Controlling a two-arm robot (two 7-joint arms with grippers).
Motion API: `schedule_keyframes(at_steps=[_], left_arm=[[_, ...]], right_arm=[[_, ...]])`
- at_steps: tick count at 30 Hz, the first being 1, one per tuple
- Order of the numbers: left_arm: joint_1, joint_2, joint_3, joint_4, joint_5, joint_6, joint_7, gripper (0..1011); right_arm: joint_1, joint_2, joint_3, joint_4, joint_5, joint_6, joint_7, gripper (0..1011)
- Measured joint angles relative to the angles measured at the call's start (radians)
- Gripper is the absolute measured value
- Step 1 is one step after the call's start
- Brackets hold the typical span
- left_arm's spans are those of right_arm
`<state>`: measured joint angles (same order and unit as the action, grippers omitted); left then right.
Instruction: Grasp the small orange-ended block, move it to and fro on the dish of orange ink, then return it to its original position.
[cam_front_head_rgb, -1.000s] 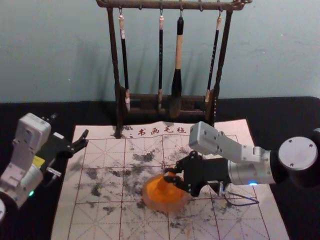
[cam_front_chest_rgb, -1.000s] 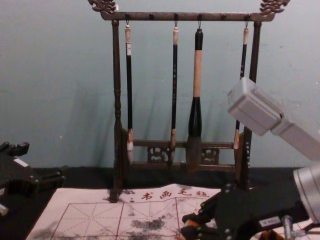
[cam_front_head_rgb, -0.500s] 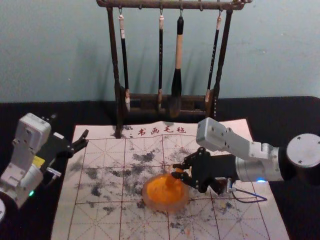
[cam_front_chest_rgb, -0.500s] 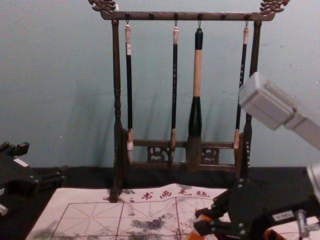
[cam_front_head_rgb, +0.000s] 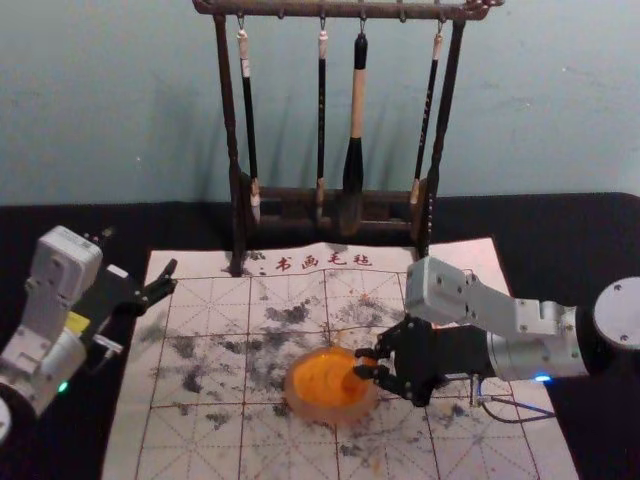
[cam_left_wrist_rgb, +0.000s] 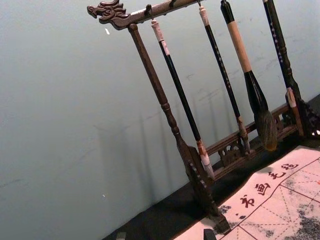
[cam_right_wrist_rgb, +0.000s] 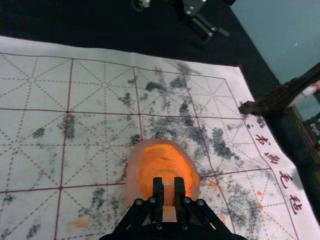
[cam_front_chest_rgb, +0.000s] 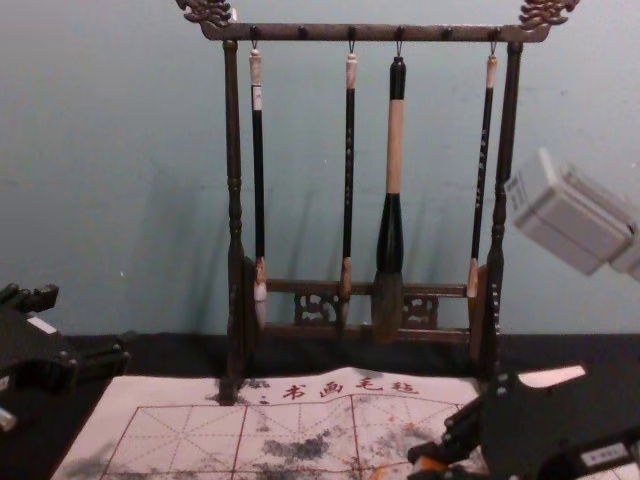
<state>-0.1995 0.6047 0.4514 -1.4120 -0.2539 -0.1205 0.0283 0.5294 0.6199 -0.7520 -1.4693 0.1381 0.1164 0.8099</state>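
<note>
A hand could pass left of the round, orange-filled dish (cam_front_head_rgb: 325, 414), over the white gridded mat (cam_front_head_rgb: 205, 345); the black right gripper (cam_front_head_rgb: 368, 362) bars the dish's right. Behind, a dark wooden rack (cam_front_head_rgb: 228, 120) seemingly blocks the way.

head: looking down
chest: facing rack (cam_front_chest_rgb: 231, 150), low
left wrist: facing rack, tilted
right wrist: overlooking dish (cam_right_wrist_rgb: 133, 172)
all: sharing mat (cam_front_head_rgb: 200, 455)

Pale blue-green wall (cam_front_head_rgb: 120, 100), soft shadows (cam_front_chest_rgb: 165, 235) across it, black tabletop (cam_front_head_rgb: 580, 225)
</note>
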Motion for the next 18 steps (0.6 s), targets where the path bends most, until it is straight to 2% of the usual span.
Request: schedule_keyframes(at_steps=[11, 18], left_arm=[[0.000, 0.000, 0.000, 0.000, 0.000, 0.000, 0.000, 1001], [0.000, 0.000, 0.000, 0.000, 0.000, 0.000, 0.000, 1001]], right_arm=[[-0.003, 0.006, -0.014, -0.021, -0.006, 0.001, 0.012, 107], [0.006, -0.009, -0.024, -0.016, -0.013, 0.002, 0.014, 107]])
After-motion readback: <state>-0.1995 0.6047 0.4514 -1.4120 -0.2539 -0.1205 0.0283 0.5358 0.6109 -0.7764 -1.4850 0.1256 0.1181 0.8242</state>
